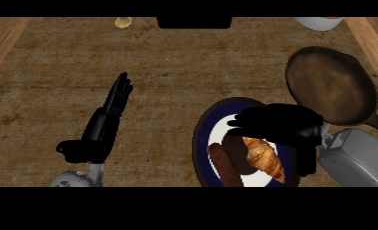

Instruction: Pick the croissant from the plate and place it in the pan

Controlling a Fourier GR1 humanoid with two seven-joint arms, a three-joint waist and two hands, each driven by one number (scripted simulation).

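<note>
A golden croissant (266,159) lies on a white plate with a dark blue rim (201,136) at the lower right. A brown sausage (224,165) lies on the plate to its left. My right hand (280,121) hovers over the plate's upper part, fingers bent and pointing left, just above the croissant's top end; it holds nothing that I can see. The dark brown pan (330,85) sits right of the plate, further back. My left hand (103,124) rests at the lower left, fingers straight and pointing up.
A small golden object (123,22) lies at the far edge, next to a black item (194,22). A white bowl (319,22) shows at the top right. Wooden strips (365,36) border the brown counter on both sides.
</note>
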